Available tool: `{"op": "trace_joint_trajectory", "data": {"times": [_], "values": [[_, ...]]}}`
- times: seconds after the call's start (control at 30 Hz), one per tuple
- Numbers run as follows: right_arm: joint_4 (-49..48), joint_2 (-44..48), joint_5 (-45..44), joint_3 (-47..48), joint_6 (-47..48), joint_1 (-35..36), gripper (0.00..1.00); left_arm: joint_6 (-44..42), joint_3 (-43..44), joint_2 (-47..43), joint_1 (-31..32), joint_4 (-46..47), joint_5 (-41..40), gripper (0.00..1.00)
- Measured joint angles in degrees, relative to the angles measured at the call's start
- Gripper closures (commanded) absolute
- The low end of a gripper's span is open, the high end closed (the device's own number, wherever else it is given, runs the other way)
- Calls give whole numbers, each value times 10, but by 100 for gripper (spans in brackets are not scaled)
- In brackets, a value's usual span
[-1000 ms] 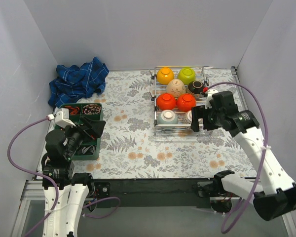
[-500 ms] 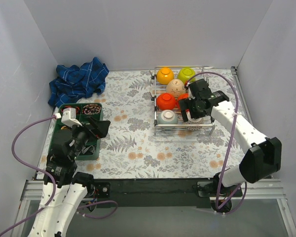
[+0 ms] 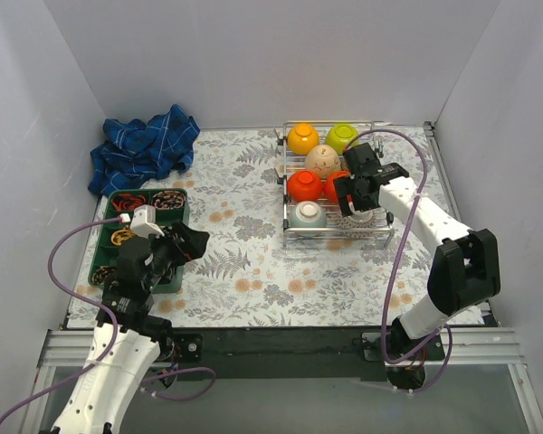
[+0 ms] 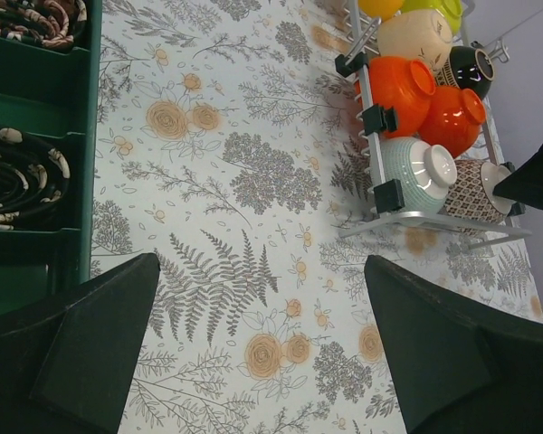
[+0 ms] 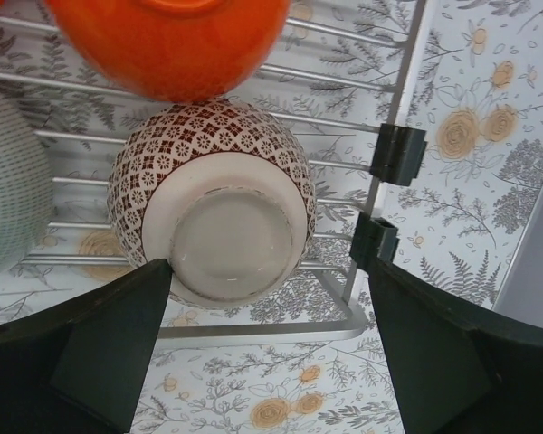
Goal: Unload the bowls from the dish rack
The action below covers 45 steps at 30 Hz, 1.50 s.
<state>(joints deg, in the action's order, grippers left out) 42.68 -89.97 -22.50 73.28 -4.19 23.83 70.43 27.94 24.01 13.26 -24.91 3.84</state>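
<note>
- Eight bowls (image 3: 304, 185) are all in the dish rack (image 3: 290, 233), which stands at the far right of the flowered table (image 3: 244, 262).
- At the rack's far end are the orange-yellow bowl (image 3: 302, 137) and the lime green bowl (image 3: 342, 136). The speckled beige bowl (image 3: 322, 160) and the dark brown bowl (image 4: 471, 68) come just nearer.
- Two red-orange bowls (image 4: 407, 86) sit side by side in the middle. The pale blue-green bowl (image 3: 307, 215) and the white patterned bowl (image 5: 213, 199) fill the near end.
- The right gripper (image 3: 356, 192) hangs over the near right part of the rack with its jaws spread wide and nothing held.
- In the right wrist view, the two dark fingers (image 5: 109, 344) stand either side of the patterned bowl, whose foot ring faces the camera. One fingertip is just beside the bowl's rim, but whether it touches cannot be told.
- The left gripper (image 3: 188, 244) is also fully parted and empty. It is above bare table, well apart from the rack and just beside the green compartment tray (image 3: 179, 210).
- A crumpled blue cloth (image 3: 143, 149) lies at the far left corner.
</note>
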Motion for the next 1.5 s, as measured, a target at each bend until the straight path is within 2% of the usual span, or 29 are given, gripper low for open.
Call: {"op": "trace_joint_trajectory", "data": {"times": [0.27, 0.57, 0.97, 1.5], "values": [[-9, 1, -10, -2, 2, -23, 4, -1, -3, -13, 0, 20, 9, 2], [-7, 17, -17, 5, 6, 75, 6, -1, -4, -14, 2, 29, 10, 2], [10, -95, -87, 40, -9, 100, 6, 1, -4, -16, 15, 29, -7, 2], [7, -155, -231, 30, -23, 110, 4, 3, -4, -17, 19, 27, -16, 2]]}}
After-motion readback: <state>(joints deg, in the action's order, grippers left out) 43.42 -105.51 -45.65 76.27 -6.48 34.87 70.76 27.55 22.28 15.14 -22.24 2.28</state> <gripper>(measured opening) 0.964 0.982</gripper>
